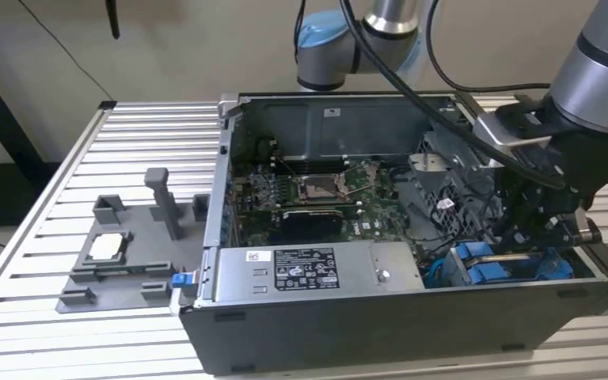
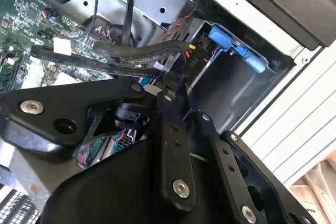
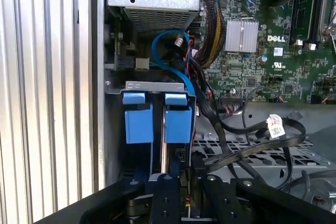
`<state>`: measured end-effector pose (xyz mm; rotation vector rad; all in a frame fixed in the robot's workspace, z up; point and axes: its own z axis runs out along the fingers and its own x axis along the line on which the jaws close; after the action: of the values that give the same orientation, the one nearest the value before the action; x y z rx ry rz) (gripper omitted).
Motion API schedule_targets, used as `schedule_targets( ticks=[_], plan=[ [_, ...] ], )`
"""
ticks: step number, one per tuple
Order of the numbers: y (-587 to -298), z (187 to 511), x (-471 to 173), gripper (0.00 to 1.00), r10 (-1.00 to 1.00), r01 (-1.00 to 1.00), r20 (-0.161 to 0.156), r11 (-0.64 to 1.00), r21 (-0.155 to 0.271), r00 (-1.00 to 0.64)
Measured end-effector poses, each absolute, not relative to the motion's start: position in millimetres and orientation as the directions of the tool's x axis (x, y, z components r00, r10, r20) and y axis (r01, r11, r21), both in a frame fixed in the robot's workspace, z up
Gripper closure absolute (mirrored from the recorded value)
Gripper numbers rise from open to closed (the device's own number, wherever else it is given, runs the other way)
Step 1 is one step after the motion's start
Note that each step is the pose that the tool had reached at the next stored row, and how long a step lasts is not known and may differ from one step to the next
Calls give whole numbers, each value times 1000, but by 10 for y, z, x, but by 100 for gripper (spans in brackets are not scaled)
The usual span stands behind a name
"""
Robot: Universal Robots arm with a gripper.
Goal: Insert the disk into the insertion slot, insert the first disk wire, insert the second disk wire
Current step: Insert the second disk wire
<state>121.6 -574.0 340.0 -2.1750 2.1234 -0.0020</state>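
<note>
The insertion slot (image 1: pixel 499 273) is the dark metal cage in the open computer case's near corner, on the exterior view's right. Two blue carrier ends (image 3: pixel 178 124) stand side by side in the insertion slot (image 3: pixel 157 85), with a silver edge of the disk (image 3: pixel 163 148) between them. My gripper (image 1: pixel 521 245) reaches down into this corner. In both wrist views its black fingers meet at the cage mouth. My gripper (image 2: pixel 169 80) is part open at the end of a flat black disk wire (image 2: pixel 100 62). A black plug with red and yellow leads (image 2: pixel 192 60) sits just beyond, by the cage wall.
The silver power-supply box (image 1: pixel 315 269) lies along the case's near side. The motherboard (image 3: pixel 273 30) and black cable loops (image 3: pixel 252 145) crowd the case floor. A blue cable (image 3: pixel 167 59) arcs above the cage. A grey fixture tray (image 1: pixel 124 265) stands outside on the slatted table (image 1: pixel 40 222).
</note>
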Motion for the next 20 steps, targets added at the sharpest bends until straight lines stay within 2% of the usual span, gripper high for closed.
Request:
schedule_targets(
  ticks=[20],
  plan=[
    [-5740,3814,1218,76,-997,-998,-70,-20,-67,25]
  ],
)
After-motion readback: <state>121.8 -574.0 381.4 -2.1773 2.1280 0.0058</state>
